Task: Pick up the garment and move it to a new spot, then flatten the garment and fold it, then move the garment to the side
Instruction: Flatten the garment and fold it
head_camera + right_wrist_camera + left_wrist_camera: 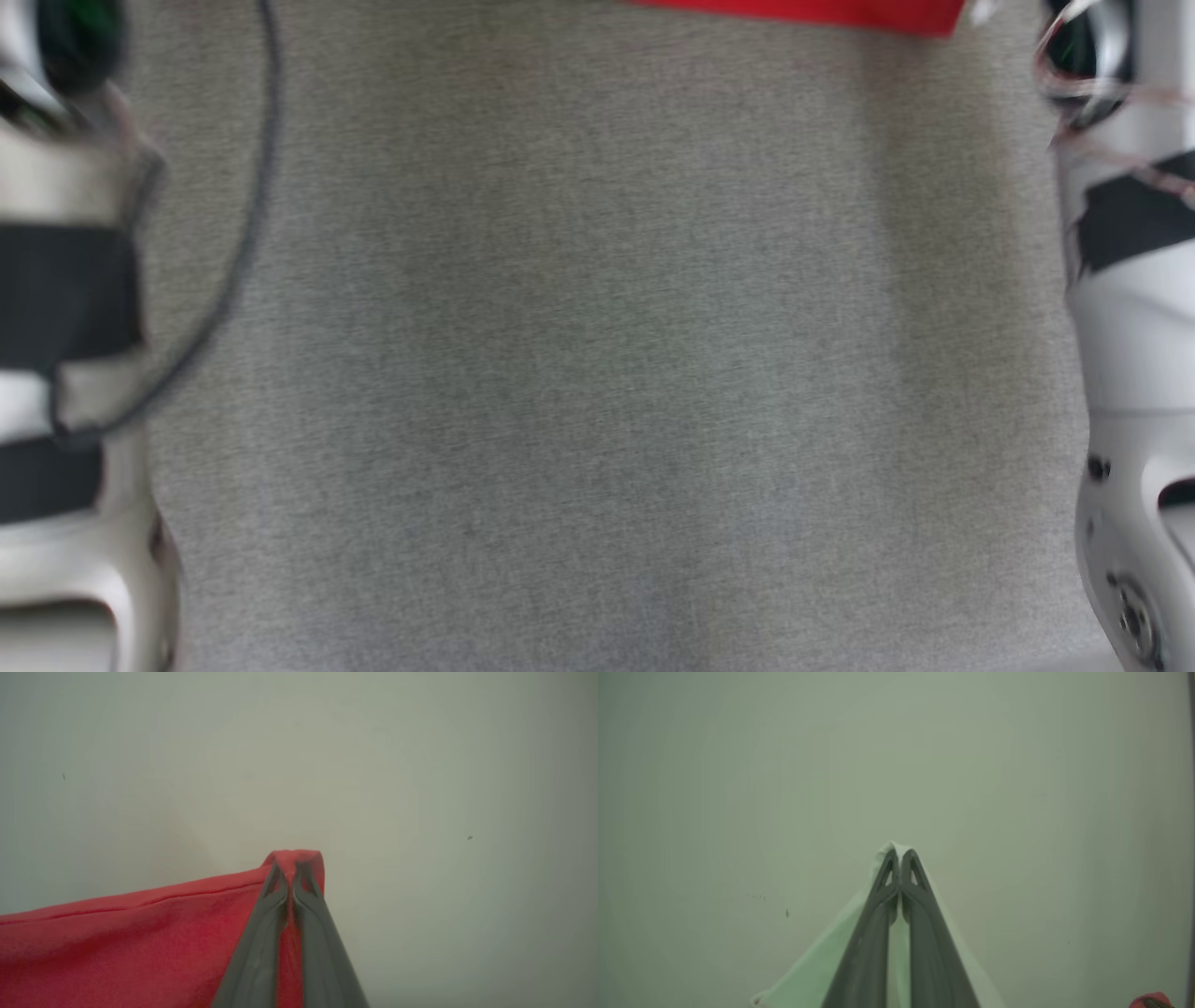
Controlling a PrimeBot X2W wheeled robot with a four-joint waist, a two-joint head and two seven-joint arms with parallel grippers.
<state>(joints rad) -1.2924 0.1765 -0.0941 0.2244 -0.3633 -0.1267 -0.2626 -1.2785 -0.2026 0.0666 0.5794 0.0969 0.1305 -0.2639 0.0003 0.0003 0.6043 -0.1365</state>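
The right fingers (pixel 259 952) pinch a folded edge of the red garment (pixel 117 942), which spreads to their left in the wrist view. The left fingers (pixel 871 942) are closed on a corner of pale cloth (pixel 822 966). On the head camera, a red strip shows at the far edge of the grey desk (pixel 597 373).
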